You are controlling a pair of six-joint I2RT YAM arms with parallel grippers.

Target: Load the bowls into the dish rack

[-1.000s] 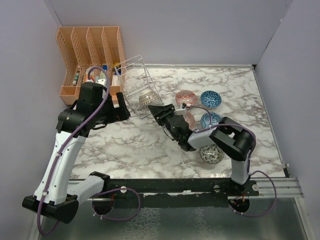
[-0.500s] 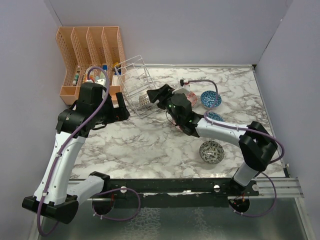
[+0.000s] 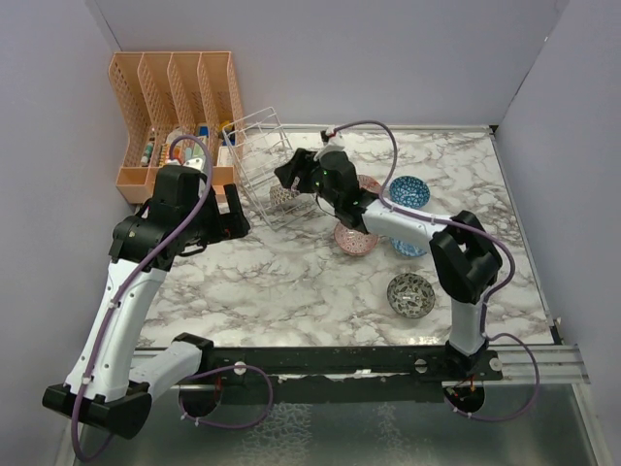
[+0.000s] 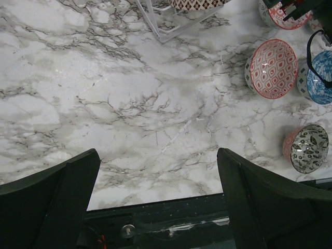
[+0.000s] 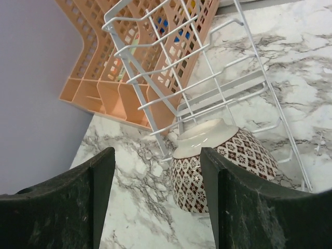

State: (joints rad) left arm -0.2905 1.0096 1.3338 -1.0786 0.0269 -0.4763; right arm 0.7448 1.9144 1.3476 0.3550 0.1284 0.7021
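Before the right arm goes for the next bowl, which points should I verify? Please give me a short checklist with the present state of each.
1. Is the brown bowl inside the dish rack? Ok, it lies tilted on the rack's base.
2. Is the right gripper open and empty? Ok.
3. Is the left gripper open and empty? Ok.
4. Are the right fingers clear of the rack wires? Cannot tell.
5. Is the nearest red-pink bowl upright with nothing in it? Ok.
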